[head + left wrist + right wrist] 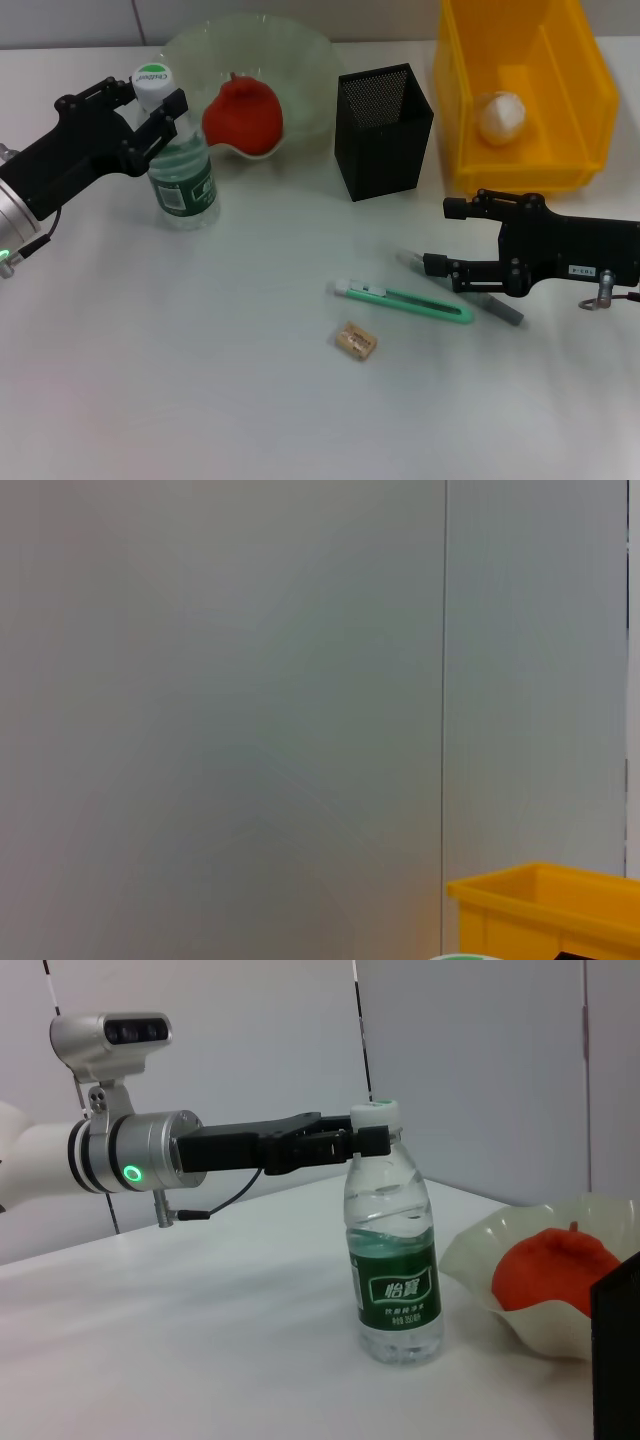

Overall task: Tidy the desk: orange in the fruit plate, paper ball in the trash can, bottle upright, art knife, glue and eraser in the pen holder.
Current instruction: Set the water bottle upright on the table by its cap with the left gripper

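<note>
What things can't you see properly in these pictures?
- Glue: head view, its middle is hidden under the right gripper.
- Inside of the pen holder: head view, its mesh walls hide the bottom.
- Trash can: left wrist view, only a corner shows, cut by the edge.
- Bottle neck: right wrist view, the left gripper covers it, so the jaws' grip is unclear.
- Orange: right wrist view, its bottom hidden by the fruit plate.

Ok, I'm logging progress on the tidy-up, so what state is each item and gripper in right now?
bottle: upright, neck between the left gripper's fingers
left gripper: around the bottle neck
orange: in the fruit plate
paper ball: in the trash can
pen holder: upright
art knife: flat on the desk
eraser: on the desk
glue: on the desk, at the right gripper
right gripper: open
</note>
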### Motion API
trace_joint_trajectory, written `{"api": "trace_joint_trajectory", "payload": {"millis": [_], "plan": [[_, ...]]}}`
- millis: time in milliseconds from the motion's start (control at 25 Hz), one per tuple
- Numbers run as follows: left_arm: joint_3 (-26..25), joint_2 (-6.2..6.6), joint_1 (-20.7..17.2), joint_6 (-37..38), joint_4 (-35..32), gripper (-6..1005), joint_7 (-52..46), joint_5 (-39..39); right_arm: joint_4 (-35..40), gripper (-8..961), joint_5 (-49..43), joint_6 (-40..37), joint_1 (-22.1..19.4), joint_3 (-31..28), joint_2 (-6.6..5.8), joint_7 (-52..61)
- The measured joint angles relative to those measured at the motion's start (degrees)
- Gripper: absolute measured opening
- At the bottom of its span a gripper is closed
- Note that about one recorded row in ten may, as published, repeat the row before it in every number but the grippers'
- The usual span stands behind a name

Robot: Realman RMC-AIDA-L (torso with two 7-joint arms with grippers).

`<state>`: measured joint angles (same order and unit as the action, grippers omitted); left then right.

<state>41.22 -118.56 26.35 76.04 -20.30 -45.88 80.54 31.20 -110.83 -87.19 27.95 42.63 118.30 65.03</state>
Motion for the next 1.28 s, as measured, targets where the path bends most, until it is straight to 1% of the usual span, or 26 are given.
{"api": "trace_joint_trajectory", "payload": {"millis": [1280], "plan": [[0.52,0.00,0.01,0.55,0.09,588,0.71,-0.09,0.00,812,0.00,-0.09,0.00,0.00,0.00,0.01]]}}
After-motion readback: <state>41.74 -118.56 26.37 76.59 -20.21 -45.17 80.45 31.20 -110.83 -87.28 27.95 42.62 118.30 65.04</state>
